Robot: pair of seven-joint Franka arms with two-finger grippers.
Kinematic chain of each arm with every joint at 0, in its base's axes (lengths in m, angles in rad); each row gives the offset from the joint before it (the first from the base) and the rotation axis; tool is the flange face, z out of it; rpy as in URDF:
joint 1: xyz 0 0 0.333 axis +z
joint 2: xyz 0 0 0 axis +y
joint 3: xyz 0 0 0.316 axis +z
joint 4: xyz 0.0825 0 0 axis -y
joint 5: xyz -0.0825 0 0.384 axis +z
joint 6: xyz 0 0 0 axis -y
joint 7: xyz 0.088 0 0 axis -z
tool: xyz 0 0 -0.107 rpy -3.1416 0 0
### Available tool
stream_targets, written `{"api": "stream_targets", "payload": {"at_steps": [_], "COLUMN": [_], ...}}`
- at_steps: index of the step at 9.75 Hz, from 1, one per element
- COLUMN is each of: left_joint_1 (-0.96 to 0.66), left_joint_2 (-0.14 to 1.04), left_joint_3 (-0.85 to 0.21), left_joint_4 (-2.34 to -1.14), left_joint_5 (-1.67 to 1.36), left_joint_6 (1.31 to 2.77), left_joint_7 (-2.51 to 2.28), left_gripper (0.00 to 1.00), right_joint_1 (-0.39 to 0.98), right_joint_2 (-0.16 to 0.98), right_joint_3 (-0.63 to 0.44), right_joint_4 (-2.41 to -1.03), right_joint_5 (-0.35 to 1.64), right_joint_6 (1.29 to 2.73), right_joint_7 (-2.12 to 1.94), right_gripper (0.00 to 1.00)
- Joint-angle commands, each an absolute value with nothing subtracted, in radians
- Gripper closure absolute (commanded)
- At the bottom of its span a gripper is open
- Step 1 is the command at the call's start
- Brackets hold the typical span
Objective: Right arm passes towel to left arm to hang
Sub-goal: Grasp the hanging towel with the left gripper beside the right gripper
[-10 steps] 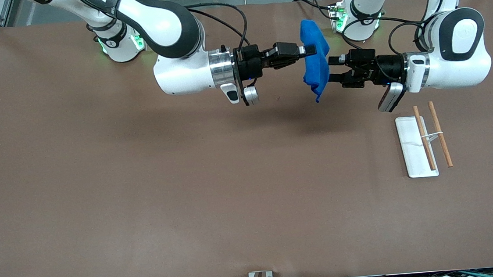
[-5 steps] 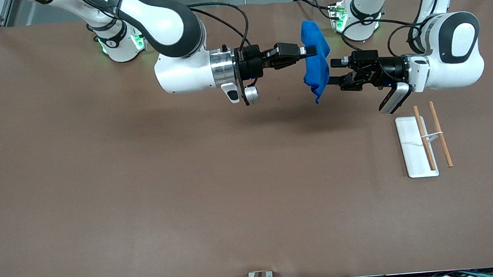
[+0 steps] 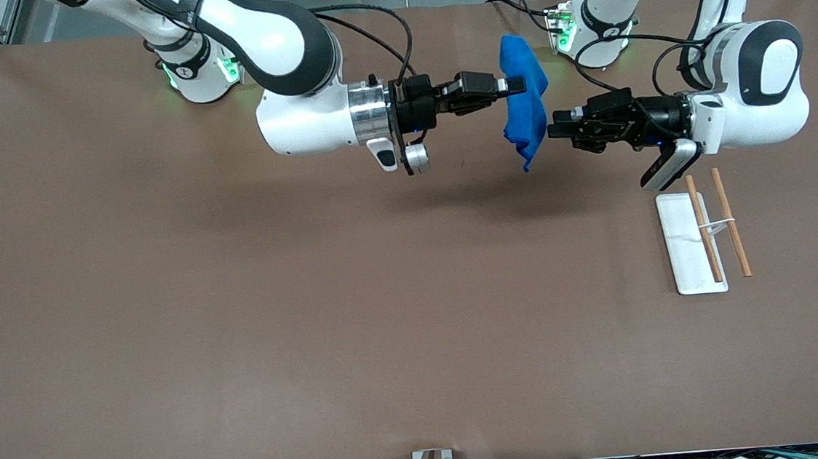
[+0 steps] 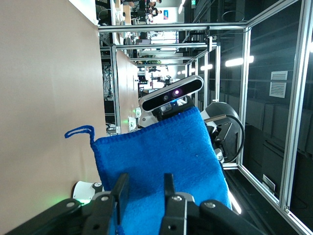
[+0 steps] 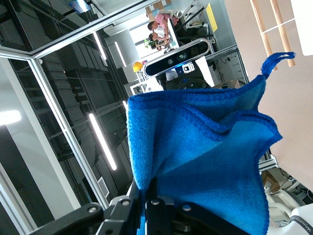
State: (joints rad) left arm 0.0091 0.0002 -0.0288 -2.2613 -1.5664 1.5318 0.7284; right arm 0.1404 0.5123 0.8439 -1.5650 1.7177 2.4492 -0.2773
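Note:
The blue towel [image 3: 525,107] hangs in the air, bunched, over the table's middle near the robots' bases. My right gripper [image 3: 514,85] is shut on its upper part; in the right wrist view the towel [image 5: 205,156] spreads out from the shut gripper [image 5: 149,185], with its thread loop at one corner. My left gripper [image 3: 551,129] is open, level with the towel's lower half, its fingertips at the towel's edge. In the left wrist view the towel [image 4: 166,147] fills the space just past the open fingers [image 4: 121,192], and I cannot tell whether they touch it.
A white flat base [image 3: 682,252] with two wooden rods [image 3: 731,222] on a wire frame lies at the left arm's end of the table, nearer the front camera than the left gripper. The brown table [image 3: 276,305] spreads around it.
The left wrist has turned and its gripper has shifted slightly beside the towel. The right gripper and the towel have stayed put.

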Motion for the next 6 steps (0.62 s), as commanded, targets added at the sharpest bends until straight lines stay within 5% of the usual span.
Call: {"api": "stream_targets", "payload": {"at_steps": [1,6], "left_joint_1": [0.011,0.009], "left_joint_2": [0.032,0.054], "left_joint_3": [-0.029,-0.026], "left_joint_4": [-2.287,-2.278], "left_joint_5": [-1.493,-1.506], "left_joint_6": [1.514,1.485], "left_joint_7": [0.764,0.765], "left_gripper": [0.46,0.47], "right_joint_1": [0.149,0.158], "right_joint_2": [0.529,0.538], "right_joint_3": [0.854,0.854], "right_joint_4": [-1.543,-1.529], "right_joint_5": [1.74,1.741], "right_joint_6": [2.464,2.468], "right_joint_7": [-0.295,-0.29], "right_gripper": [0.98,0.98]}}
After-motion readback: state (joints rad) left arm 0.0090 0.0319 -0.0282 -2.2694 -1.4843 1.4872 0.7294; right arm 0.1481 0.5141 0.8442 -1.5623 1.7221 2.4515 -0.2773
